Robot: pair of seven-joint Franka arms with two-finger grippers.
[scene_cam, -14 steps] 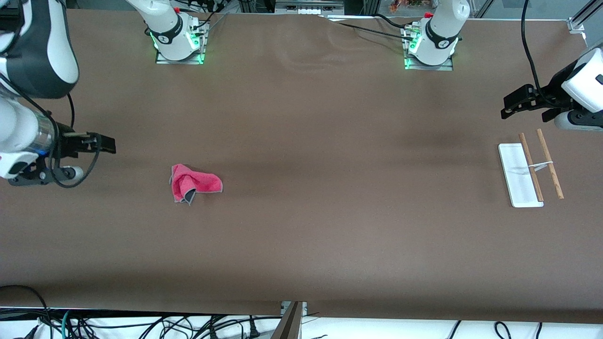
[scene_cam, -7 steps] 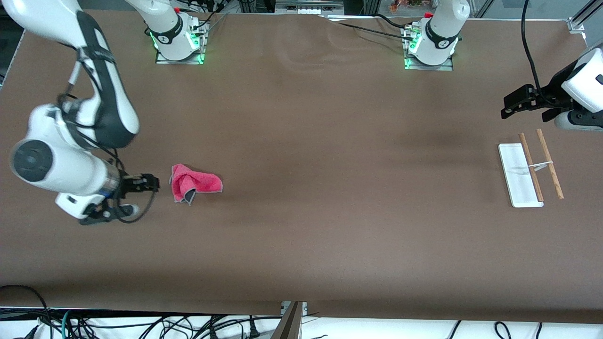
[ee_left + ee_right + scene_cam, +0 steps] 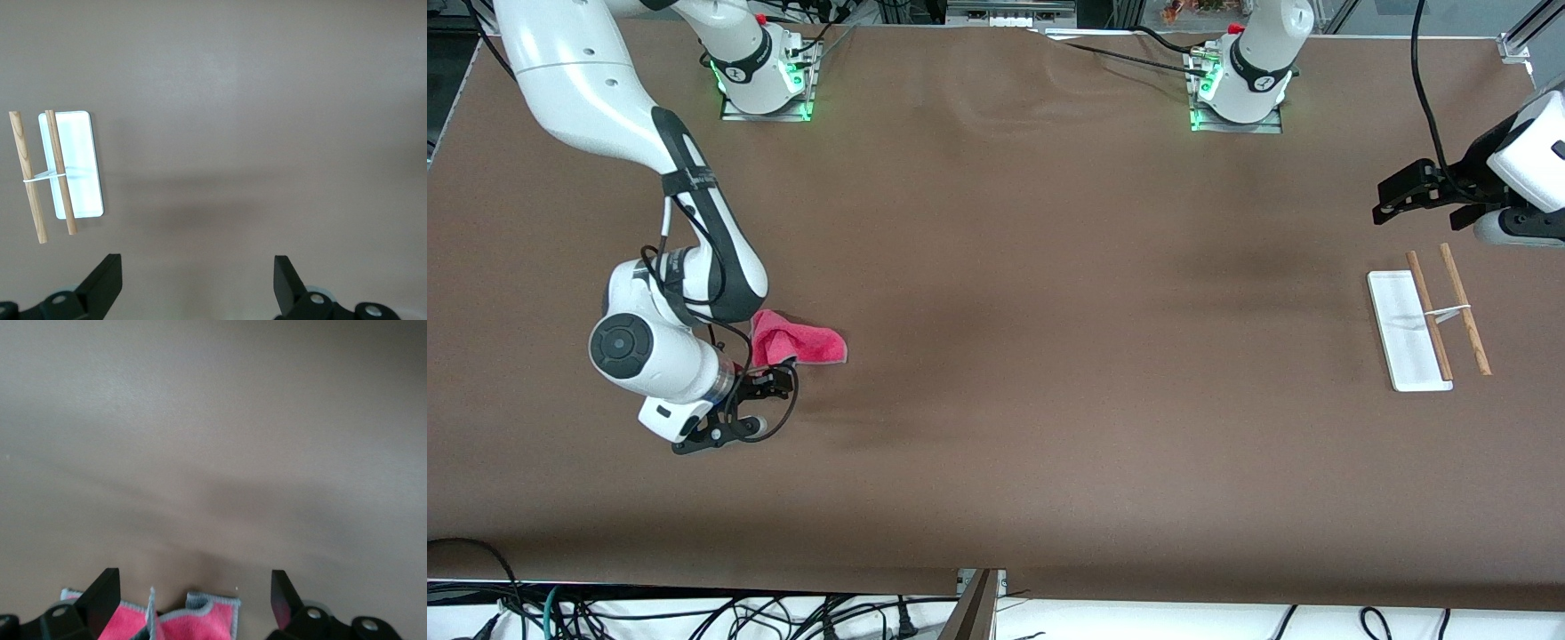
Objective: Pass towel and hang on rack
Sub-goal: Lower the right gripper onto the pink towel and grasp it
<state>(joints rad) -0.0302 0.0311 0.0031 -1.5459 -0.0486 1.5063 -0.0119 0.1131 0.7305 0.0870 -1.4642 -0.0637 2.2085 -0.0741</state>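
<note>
Right gripper: fingers spread wide, empty; has swept in from the table's end, now low over the crumpled towel, which lies between them. Pickup looks imminent.

Left gripper: open, empty, waits near the rack.

High front camera faces robots; wrist cameras look down at table.

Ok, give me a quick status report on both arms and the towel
Right end effector open, low over towel. Left end effector open, waiting near rack. Towel crumpled on table, not gripped. Nothing in the way.
</note>
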